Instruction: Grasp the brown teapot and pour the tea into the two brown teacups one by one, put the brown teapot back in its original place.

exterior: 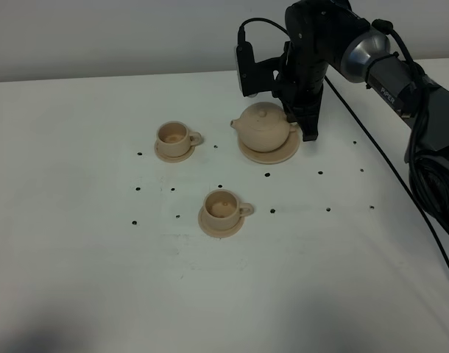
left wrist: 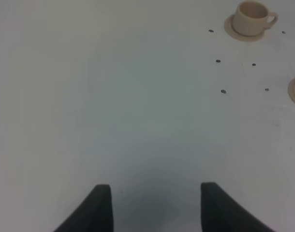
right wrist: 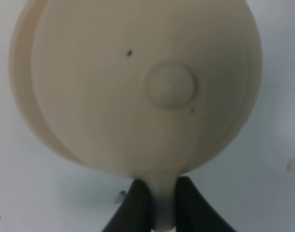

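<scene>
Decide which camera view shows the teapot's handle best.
The right wrist view: the handle sits close up between the fingers of the right gripper. The exterior high view shows the teapot on its saucer, but the gripper hides the handle. The left wrist view does not show the teapot.

The right arm is wearing a matte black shell. A brushed silver collar is ringing one joint, and white "PIPER" lettering is running along the link toward 5 o'clock from it. A small black camera block with a pale edge is sitting at the wrist's 9 o'clock side, a thin black cable arching out of its top. A thicker black cable is trailing toward 5 o'clock. The right pincer is showing slim black fingers. The left pincer is showing two dark, blunt, wedge-shaped fingers.
</scene>
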Robot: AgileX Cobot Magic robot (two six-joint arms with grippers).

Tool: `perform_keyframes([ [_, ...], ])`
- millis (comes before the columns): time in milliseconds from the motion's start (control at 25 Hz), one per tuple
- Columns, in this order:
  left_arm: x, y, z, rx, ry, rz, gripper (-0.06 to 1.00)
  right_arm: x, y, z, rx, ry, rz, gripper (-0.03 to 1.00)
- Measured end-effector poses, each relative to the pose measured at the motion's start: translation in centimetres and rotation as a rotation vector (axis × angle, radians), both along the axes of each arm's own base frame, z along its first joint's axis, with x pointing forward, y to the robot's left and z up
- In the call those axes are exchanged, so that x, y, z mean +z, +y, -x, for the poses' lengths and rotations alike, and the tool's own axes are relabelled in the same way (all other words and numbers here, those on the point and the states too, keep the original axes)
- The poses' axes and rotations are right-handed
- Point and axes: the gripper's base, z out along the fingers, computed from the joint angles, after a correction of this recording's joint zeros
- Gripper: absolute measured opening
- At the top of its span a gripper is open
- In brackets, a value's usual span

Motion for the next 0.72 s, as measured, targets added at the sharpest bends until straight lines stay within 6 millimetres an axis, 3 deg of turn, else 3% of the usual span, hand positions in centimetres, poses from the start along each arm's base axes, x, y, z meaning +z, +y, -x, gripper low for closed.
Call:
perform_keyframes([
  [520,0.0,0.0,0.0,0.000,0.000,0.000,0.40,0.1,0.0,0.0,-0.085,0.007,-0.027,0.11],
  [720,0.0,0.0,0.0,0.000,0.000,0.000,0.40,1.5,0.0,0.2,-0.133,-0.009,-0.059,0.11],
])
